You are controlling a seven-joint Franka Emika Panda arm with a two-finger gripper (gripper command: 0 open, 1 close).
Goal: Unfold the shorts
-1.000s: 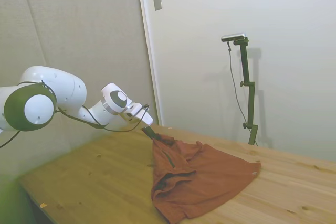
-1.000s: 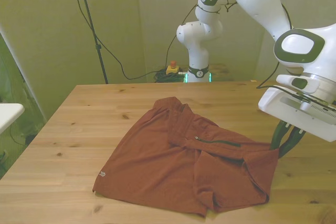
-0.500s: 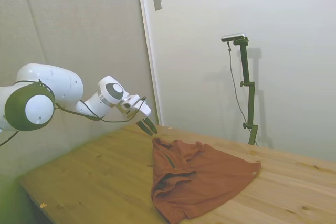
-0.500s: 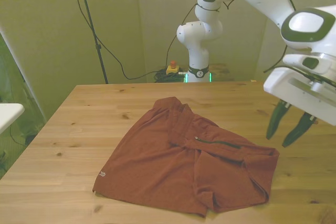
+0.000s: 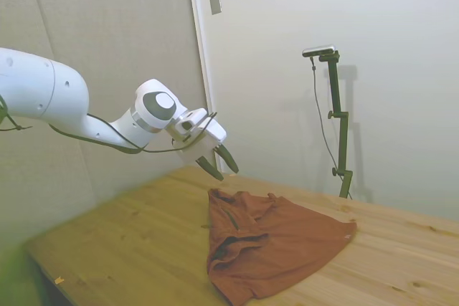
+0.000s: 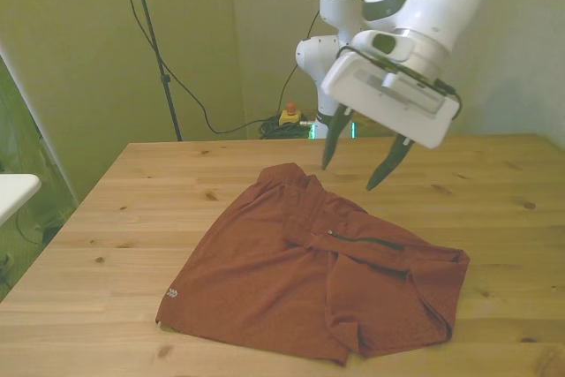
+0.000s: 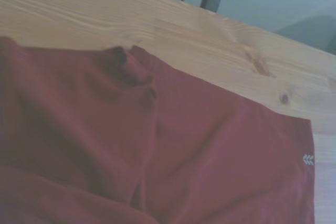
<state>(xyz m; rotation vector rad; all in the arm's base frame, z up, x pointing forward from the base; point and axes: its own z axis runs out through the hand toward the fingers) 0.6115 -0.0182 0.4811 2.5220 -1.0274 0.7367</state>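
Observation:
The rust-red shorts [image 6: 291,275] lie flat and wrinkled on the wooden table [image 6: 132,192], with a folded flap and a dark zip line toward the front view's right. In the side view the shorts [image 5: 280,238] spread across the table's middle. My gripper [image 6: 356,163] hangs open in the air above the shorts' far edge, holding nothing; it also shows in the side view [image 5: 220,164], above and clear of the cloth. The wrist view is filled by the shorts [image 7: 157,150], a small white logo near one hem.
Bare wood [image 6: 512,183] surrounds the shorts on all sides. A white object's edge [image 6: 13,192] juts in at the front view's left, off the table. Cables and a thin stand [image 6: 159,50] are behind the far edge.
The gripper let go of the shorts' corner at the front view's right, opened, rose, and swung over to above the garment's far edge. The released corner settled onto the table.

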